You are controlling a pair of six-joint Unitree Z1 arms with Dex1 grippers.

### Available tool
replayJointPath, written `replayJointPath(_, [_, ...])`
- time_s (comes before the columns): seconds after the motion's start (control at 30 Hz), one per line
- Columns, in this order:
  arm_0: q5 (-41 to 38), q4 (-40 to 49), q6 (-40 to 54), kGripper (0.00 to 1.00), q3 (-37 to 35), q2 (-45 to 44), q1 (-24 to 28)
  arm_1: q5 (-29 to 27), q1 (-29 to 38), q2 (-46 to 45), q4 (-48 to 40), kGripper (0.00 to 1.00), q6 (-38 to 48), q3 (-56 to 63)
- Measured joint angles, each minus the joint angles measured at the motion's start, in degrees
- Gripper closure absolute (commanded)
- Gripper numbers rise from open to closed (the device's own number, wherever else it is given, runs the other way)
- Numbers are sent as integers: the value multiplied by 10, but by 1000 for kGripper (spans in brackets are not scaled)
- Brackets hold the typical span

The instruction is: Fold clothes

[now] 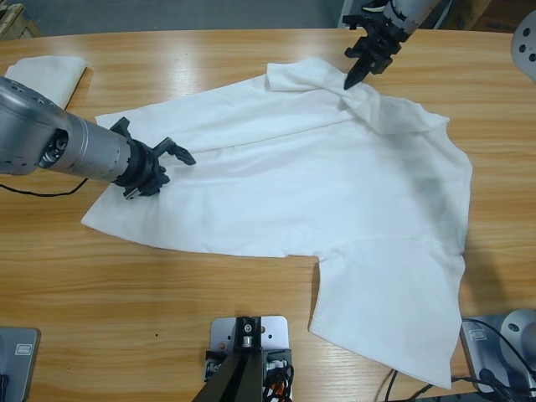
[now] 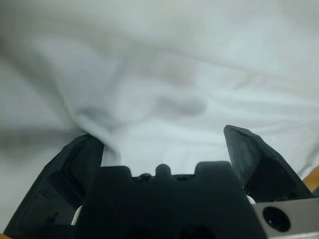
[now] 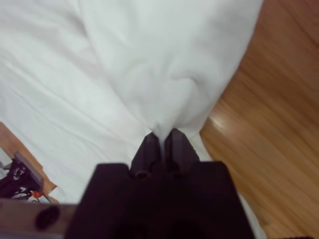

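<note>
A large plain white short-sleeved T-shirt of thin soft fabric [image 1: 301, 201] is spread across the middle of the long wooden tabletop [image 1: 167, 318], rumpled and partly folded over along its upper edge, with one sleeve hanging toward 5 o'clock near the tabletop's front edge.

At 1 o'clock, the right pincer [image 1: 353, 77] is seen coming down from the top edge of the high view. Its two black jaws are clenched on a pinched ridge of the shirt's fabric [image 3: 159, 99], which is drawn up into a gathered peak between them in the right wrist view.

At 9 o'clock, the left pincer [image 1: 172, 155] is reached in from the left edge on its silver-grey arm. Its jaws are spread apart over the shirt's left portion, and a soft fold of the cloth [image 2: 149, 99] is seen lying between them, touching the inner face of one jaw.

At 10 o'clock, near the far left corner, a second folded white cloth [image 1: 46, 71] is laid, well apart from the shirt.
</note>
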Motion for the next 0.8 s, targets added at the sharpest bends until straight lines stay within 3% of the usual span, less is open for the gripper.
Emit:
replayJointPath(0.47, [0,-2,4,64,51,-32,-1,30,-129,3,-75,1000,112,0])
replayJointPath(0.5, [0,-2,4,64,54,-35,-1,33,-132,5,-85,766,122,0])
replayJointPath(0.53, [0,-2,4,64,56,-37,-1,35,-134,7,-93,307,132,0])
replayJointPath(0.57, [0,-2,4,64,60,-39,-1,36,-136,12,-101,152,142,0])
replayJointPath(0.63, [0,-2,4,64,66,-44,-1,36,-138,23,-112,13,156,0])
replayJointPath(0.8, [0,-2,4,64,79,-55,-1,20,-140,30,-115,0,172,0])
